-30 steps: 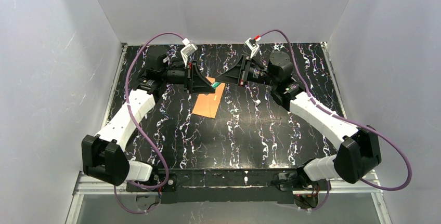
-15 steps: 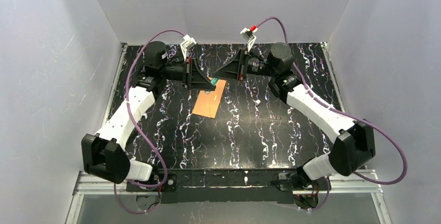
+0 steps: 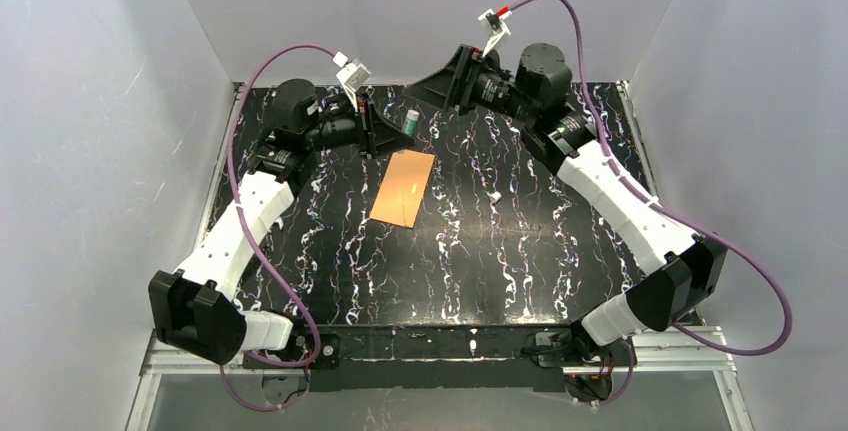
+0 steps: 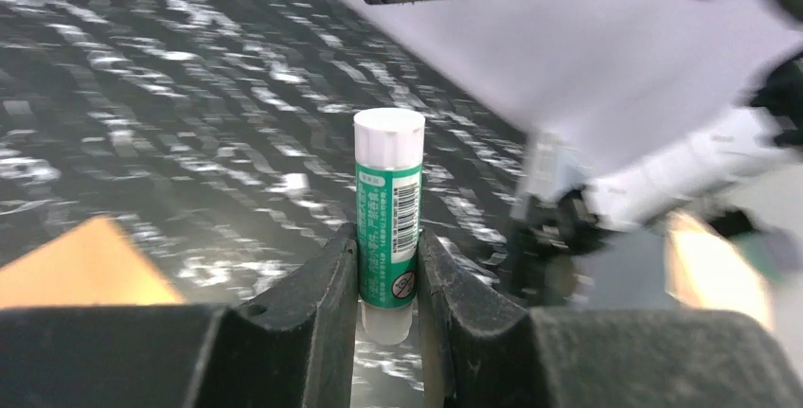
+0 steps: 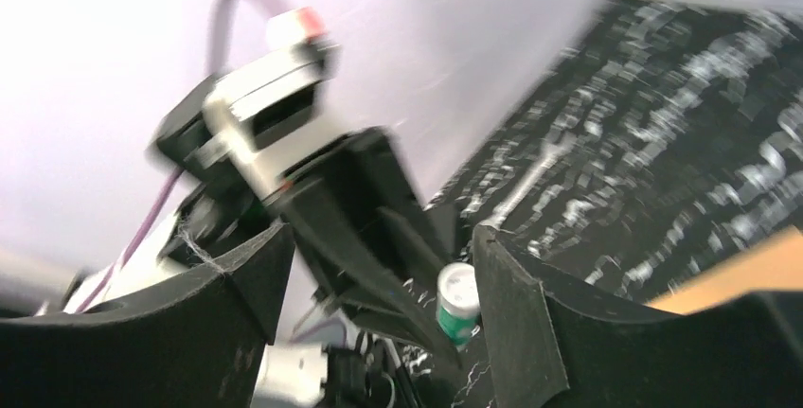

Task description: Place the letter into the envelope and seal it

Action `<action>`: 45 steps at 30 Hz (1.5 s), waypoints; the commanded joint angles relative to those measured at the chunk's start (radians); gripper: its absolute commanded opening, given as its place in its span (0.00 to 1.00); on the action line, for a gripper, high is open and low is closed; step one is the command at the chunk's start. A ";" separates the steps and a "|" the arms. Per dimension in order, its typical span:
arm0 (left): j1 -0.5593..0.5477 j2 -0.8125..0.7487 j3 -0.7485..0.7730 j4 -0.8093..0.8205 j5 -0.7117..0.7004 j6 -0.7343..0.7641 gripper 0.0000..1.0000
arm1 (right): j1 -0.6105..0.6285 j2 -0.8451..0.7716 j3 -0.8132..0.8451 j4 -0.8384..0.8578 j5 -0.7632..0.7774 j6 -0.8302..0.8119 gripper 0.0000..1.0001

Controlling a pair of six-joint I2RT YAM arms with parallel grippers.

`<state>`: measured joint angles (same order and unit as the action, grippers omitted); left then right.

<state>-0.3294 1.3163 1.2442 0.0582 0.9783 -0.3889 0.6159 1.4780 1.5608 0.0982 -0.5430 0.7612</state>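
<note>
Orange-brown envelope (image 3: 402, 186) flat, centre frame; left gripper (image 4: 388, 242) clamps green glue stick (image 4: 389, 202); right gripper (image 5: 379, 249) spread wide, empty.

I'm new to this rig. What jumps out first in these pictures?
A green-and-white glue stick is clamped in the left gripper, toward the back of the black marbled table. An orange envelope lies flat just in front of it, and the right gripper hangs open and empty by the back wall.

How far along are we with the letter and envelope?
No letter shows; the envelope lies flat, flap not sticking out, so insertion looks done. The left gripper clamps a glue stick; the right gripper is open, empty. Sealing can't be confirmed.
</note>
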 commanded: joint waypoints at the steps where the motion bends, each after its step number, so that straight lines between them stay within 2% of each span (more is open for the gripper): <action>1: -0.006 -0.047 -0.049 -0.019 -0.350 0.324 0.00 | 0.038 0.050 0.010 -0.300 0.482 0.112 0.76; 4: -0.008 -0.031 -0.030 -0.066 -0.393 0.442 0.00 | 0.066 0.103 0.048 -0.324 0.553 0.130 0.74; 7: -0.010 -0.014 -0.013 -0.112 -0.417 0.489 0.00 | 0.090 0.152 0.100 -0.303 0.579 0.136 0.72; 11: -0.010 0.005 -0.018 -0.126 -0.425 0.502 0.00 | 0.101 0.198 0.138 -0.268 0.566 0.156 0.53; 13: -0.015 0.010 -0.023 -0.129 -0.454 0.496 0.00 | 0.104 0.206 0.144 -0.264 0.558 0.164 0.49; 15: -0.015 0.013 -0.026 -0.136 -0.466 0.492 0.00 | 0.105 0.211 0.139 -0.249 0.551 0.173 0.51; 18: -0.016 0.018 -0.020 -0.149 -0.478 0.479 0.00 | 0.105 0.221 0.142 -0.243 0.549 0.184 0.60; 26: -0.016 0.029 0.001 -0.175 -0.483 0.467 0.00 | 0.105 0.251 0.145 -0.244 0.466 0.198 0.50; 33: -0.016 0.046 0.025 -0.209 -0.472 0.464 0.00 | 0.105 0.270 0.161 -0.238 0.423 0.209 0.52; 35: -0.016 0.047 0.026 -0.210 -0.470 0.460 0.00 | 0.105 0.271 0.160 -0.241 0.419 0.210 0.49; 36: -0.016 0.047 0.028 -0.211 -0.469 0.457 0.00 | 0.105 0.272 0.161 -0.244 0.415 0.211 0.46; 37: -0.016 0.050 0.030 -0.216 -0.465 0.457 0.00 | 0.105 0.272 0.161 -0.246 0.415 0.210 0.37; 38: -0.016 0.053 0.035 -0.223 -0.461 0.456 0.00 | 0.105 0.270 0.159 -0.246 0.416 0.208 0.33; 41: -0.016 0.060 0.062 -0.263 -0.442 0.437 0.00 | 0.105 0.262 0.157 -0.237 0.410 0.184 0.04; 42: -0.014 0.067 0.080 -0.288 -0.423 0.427 0.00 | 0.104 0.257 0.159 -0.230 0.404 0.163 0.01; 45: -0.012 0.097 0.160 -0.393 -0.285 0.380 0.00 | 0.094 0.215 0.127 -0.143 0.341 0.050 0.01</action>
<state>-0.3374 1.3853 1.2961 -0.2161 0.5156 0.0463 0.7132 1.7550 1.6722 -0.1780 -0.1234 0.9241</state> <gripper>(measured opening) 0.220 0.134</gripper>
